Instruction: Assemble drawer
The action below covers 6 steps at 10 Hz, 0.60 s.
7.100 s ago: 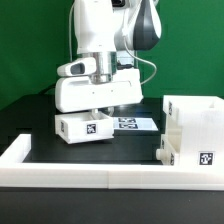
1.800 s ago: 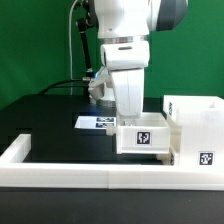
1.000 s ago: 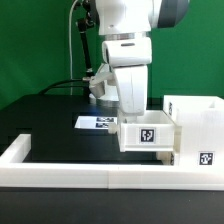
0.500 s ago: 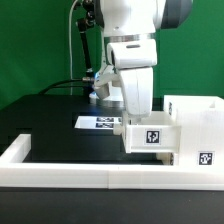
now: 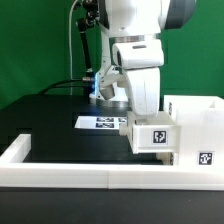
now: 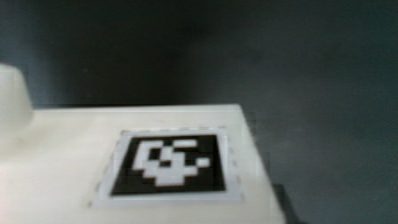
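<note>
My gripper (image 5: 146,112) is shut on a small white drawer tray (image 5: 153,136) and holds it off the table, its tagged face toward the exterior camera. The tray is right at the open side of the tall white box shell (image 5: 196,122) at the exterior view's right; I cannot tell if they touch. The fingers are hidden behind the hand and the tray. The wrist view is blurred and shows a white tagged surface of the tray (image 6: 169,160) at the lower left; no fingertips show there. A second tray is not clearly in view.
The marker board (image 5: 100,122) lies flat on the black table behind the tray. A low white rail (image 5: 60,172) runs along the table's front edge and up its left end. A tag (image 5: 206,158) shows on the white part at the lower right.
The arm has carried the tray from the table's left-middle toward the exterior view's right, up to the box shell. Over the last second it moved a little further right.
</note>
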Tool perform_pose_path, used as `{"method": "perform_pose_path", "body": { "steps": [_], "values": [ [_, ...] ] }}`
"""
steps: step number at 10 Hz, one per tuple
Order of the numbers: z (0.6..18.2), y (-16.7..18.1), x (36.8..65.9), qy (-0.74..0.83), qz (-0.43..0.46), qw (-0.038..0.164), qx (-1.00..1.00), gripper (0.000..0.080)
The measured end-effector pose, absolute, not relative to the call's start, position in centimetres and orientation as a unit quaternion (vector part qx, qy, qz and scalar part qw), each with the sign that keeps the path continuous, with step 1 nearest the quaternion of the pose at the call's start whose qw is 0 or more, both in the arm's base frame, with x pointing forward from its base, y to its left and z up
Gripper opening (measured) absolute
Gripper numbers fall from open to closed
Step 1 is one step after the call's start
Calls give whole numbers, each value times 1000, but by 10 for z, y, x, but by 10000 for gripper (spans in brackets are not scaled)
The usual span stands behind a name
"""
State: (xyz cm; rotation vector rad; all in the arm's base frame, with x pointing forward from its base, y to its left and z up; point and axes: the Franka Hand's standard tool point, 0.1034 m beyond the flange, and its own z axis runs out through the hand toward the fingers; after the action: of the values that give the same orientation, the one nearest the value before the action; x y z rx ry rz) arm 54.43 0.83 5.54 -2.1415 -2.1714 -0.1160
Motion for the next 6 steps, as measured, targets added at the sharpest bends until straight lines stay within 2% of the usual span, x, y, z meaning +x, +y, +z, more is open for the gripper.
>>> {"method": "perform_pose_path", "body": {
  "steps": [6],
  "values": [
    [56, 16, 545, -715, -41, 42, -696, 42]
  ]
}}
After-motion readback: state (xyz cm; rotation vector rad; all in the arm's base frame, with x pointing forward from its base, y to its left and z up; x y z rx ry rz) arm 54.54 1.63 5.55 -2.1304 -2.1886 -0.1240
